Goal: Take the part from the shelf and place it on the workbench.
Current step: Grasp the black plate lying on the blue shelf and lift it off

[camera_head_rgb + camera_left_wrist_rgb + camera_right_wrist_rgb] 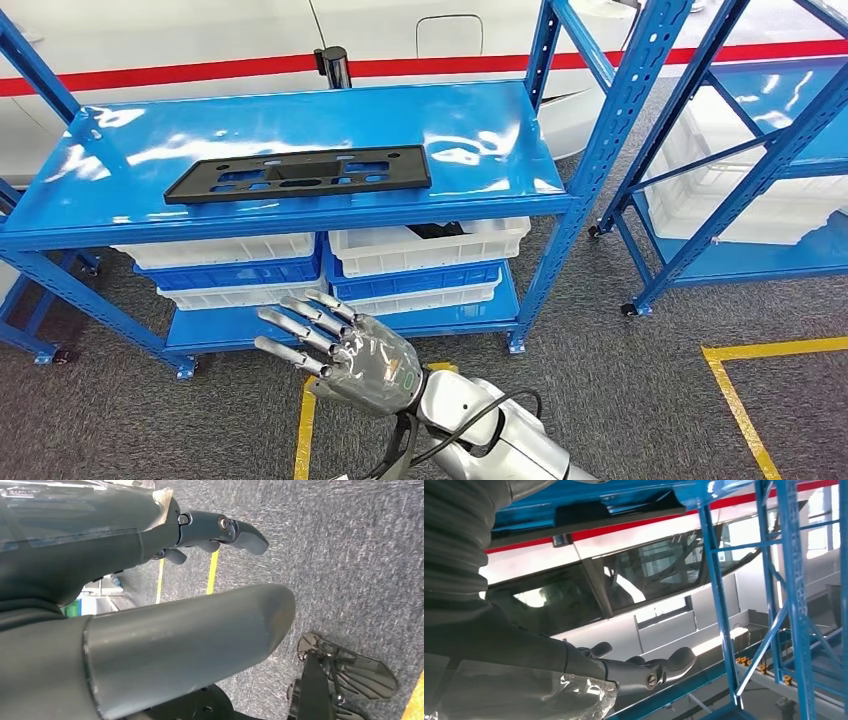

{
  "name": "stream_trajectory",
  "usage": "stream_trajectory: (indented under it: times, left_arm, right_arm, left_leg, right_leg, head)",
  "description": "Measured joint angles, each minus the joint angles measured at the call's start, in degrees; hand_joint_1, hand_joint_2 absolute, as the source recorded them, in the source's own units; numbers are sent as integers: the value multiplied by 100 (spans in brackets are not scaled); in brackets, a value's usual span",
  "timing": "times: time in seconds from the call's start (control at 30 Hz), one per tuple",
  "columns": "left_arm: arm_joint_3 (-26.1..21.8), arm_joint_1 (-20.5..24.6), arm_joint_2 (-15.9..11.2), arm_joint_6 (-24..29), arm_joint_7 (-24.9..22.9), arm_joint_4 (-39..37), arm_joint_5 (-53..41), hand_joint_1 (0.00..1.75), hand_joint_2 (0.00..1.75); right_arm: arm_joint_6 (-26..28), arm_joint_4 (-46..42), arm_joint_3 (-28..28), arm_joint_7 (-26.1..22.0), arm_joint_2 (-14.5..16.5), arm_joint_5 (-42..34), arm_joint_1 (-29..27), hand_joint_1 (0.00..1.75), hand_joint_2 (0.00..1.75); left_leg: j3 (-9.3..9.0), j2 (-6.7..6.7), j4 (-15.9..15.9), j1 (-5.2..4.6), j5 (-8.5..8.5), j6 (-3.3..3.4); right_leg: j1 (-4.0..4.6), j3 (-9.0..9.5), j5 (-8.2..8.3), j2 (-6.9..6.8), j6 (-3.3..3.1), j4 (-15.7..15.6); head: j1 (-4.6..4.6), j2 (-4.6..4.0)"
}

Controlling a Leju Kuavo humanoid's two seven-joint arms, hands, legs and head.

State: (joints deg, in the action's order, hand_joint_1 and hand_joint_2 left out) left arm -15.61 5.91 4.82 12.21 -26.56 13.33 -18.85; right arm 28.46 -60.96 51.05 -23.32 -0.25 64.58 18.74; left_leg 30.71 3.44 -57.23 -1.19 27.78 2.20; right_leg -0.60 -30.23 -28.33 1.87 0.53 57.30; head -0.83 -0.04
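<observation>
one flat black perforated plastic plate [300,173] on the blue shelf [480,130] looks light, stiff; grab its near long edge. your right hand [345,352] is spread, empty; left hand [220,532] unclear.

The shelf [480,125] is bright blue and shiny, with white glare spots on top. The part [300,173] lying on it is flat black. Under it sit white bins [430,250] and blue bins [415,280]. The floor [620,390] is a speckled grey carpet with yellow lines [745,400]. Behind is a white vehicle [200,35] with a red stripe [170,75]. The right robot hand [345,355] is silver and grey. The left robot hand [150,630] looks dark grey.
</observation>
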Motion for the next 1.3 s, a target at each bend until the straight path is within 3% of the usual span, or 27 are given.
stream_trajectory:
  times: [0.2,0.33,0.37,0.43,0.5,0.53,0.57,0.63,0.7,0.8,0.87,0.9,1.0,1.03,1.07,1.1,1.17,1.23,1.3]
  left_arm:
    - [-2,0,-20,51,0,0,24,0,0]
    - [-4,5,-14,78,0,0,18,0,0]
    - [-5,6,-12,80,0,0,16,0,0]
    - [-9,2,-12,81,0,-1,14,0,0]
    - [-12,-3,-14,81,0,-3,14,0,0]
    - [-13,-4,-13,81,0,-4,14,0,0]
    - [-13,-4,-13,81,0,-5,14,0,0]
    - [-16,-4,-10,82,0,-7,14,0,0]
    - [-20,-3,-9,86,0,-7,14,0,0]
    - [-23,-8,-14,125,0,-14,0,0,0]
    - [-26,-9,-14,166,0,-21,-27,0,0]
    - [-26,-7,-14,178,0,-22,-38,0,0]
    - [-27,-12,-7,183,0,-26,-45,0,0]
    - [-28,-19,-6,183,0,-27,-45,0,0]
    - [-33,-24,-7,182,0,-28,-45,0,0]
    - [-40,-25,-9,182,0,-28,-45,0,0]
    - [-57,-17,-12,182,0,-28,-45,0,0]
    - [-65,-2,-5,182,0,-28,-45,0,0]
    - [-69,3,9,182,0,-28,-45,0,0]
  right_arm:
    - [-5,125,96,-107,76,-208,89,0,175]
    - [6,207,125,-227,160,-569,168,0,175]
    - [11,219,129,-235,174,-612,189,0,175]
    - [15,249,137,-241,187,-647,211,0,175]
    - [19,291,144,-243,186,-655,208,0,87]
    - [26,310,147,-243,186,-667,204,0,44]
    - [39,328,150,-244,187,-685,204,0,0]
    - [86,352,153,-253,191,-731,206,0,0]
    - [137,364,156,-275,199,-785,203,0,0]
    - [159,369,159,-329,216,-862,193,0,0]
    - [162,369,160,-346,235,-888,192,0,0]
    - [166,369,160,-348,246,-897,192,0,0]
    - [187,372,161,-347,258,-892,162,0,0]
    - [195,374,163,-347,258,-879,149,0,0]
    - [203,374,165,-347,259,-865,140,0,0]
    - [209,374,167,-347,262,-852,136,0,0]
    - [217,374,170,-347,275,-834,137,0,0]
    - [235,374,172,-345,283,-815,139,0,87]
    - [264,374,177,-340,275,-795,133,0,175]
  left_leg:
    - [38,1,-47,-2,6,18]
    - [15,-27,47,36,-54,113]
    - [-5,-43,96,57,-83,140]
    - [-22,-75,138,72,-109,165]
    - [-14,-98,133,71,-106,163]
    - [-17,-102,130,73,-100,155]
    - [-26,-100,125,78,-90,141]
    - [-48,-84,105,88,-52,92]
    - [-37,-65,57,74,2,30]
    - [-9,-56,30,88,39,-48]
    - [55,-129,-108,111,137,-118]
    - [168,-185,-335,126,256,-158]
    - [784,-298,-1437,185,662,-252]
    - [926,-310,-1627,202,661,-268]
    - [958,-319,-1595,219,548,-277]
    - [877,-329,-1346,234,346,-278]
    - [533,-384,-551,243,-53,-275]
    - [310,-417,-81,222,-191,-256]
    - [287,-393,-36,194,-191,-236]
  right_leg:
    - [-5,-13,17,1,31,-3]
    - [12,-63,0,-11,91,31]
    - [22,-151,-77,-35,90,192]
    - [20,-507,-344,-88,60,865]
    - [3,-904,-533,-102,67,1567]
    - [-5,-984,-505,-108,105,1661]
    - [-16,-949,-387,-112,158,1520]
    - [-38,-623,-11,-110,258,727]
    - [-39,-348,217,-96,243,123]
    - [-10,-298,244,-90,113,22]
    - [-32,-268,242,-102,45,1]
    - [-50,-250,239,-114,11,-8]
    - [-46,-235,217,-152,-39,-7]
    - [-46,-233,212,-159,-42,-6]
    - [-47,-226,209,-163,-44,-6]
    - [-50,-216,203,-164,-42,-6]
    - [-38,-195,187,-164,-21,-5]
    - [5,-206,162,-167,14,7]
    - [34,-224,151,-179,11,13]
  head:
    - [0,0]
    - [-4,1]
    - [-9,1]
    - [-20,0]
    - [-21,0]
    - [-22,0]
    - [-22,0]
    - [-24,0]
    - [-22,0]
    - [-18,1]
    - [-10,1]
    - [-3,1]
    - [11,0]
    - [12,0]
    - [12,0]
    - [11,0]
    - [11,0]
    - [7,0]
    - [2,0]
